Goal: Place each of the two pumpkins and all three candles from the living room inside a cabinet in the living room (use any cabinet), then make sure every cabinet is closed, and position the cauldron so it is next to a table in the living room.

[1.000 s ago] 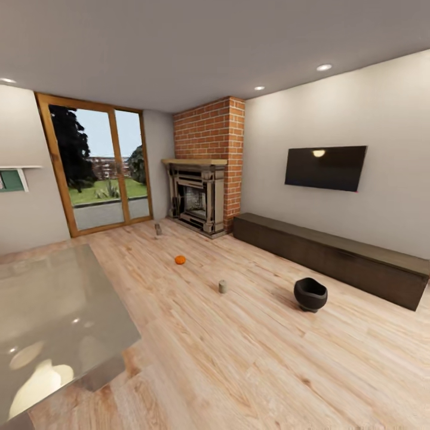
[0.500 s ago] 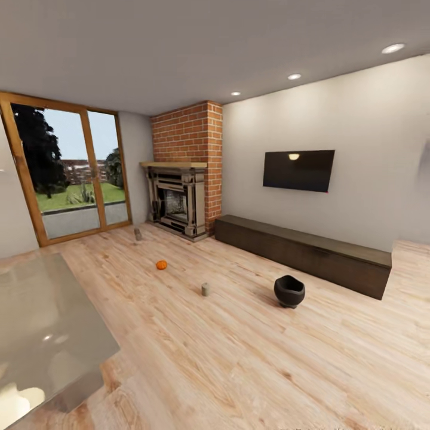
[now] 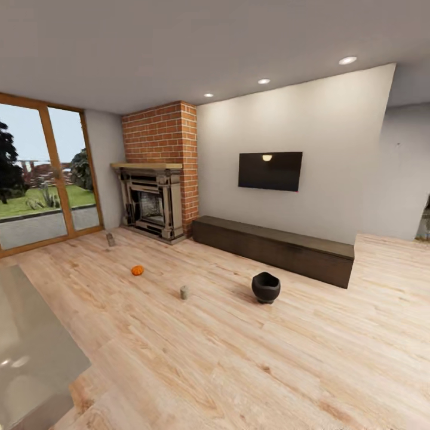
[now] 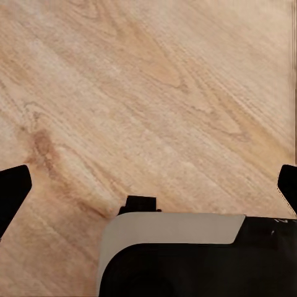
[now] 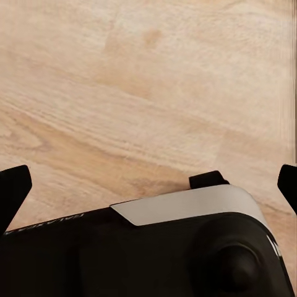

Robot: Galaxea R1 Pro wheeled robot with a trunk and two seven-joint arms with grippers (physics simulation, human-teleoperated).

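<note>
Both sets of fingers, left (image 4: 148,185) and right (image 5: 148,182), are spread wide with nothing between them, only floor (image 3: 251,370) beyond the tips, likely because the robot is on its way. Farther out lie a pumpkin (image 3: 137,270) and a candle (image 3: 184,292). The cauldron (image 3: 266,287) sits just before the shut cabinet (image 3: 275,249). The table's surface (image 3: 27,352) is well apart.

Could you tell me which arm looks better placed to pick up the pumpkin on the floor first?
Left, tentatively. The pumpkin lies left of centre in the head view, the robot's left side. Both end effectors, left and right, are open, empty and over bare floor, so neither is near yet; the base must drive closer first.
</note>
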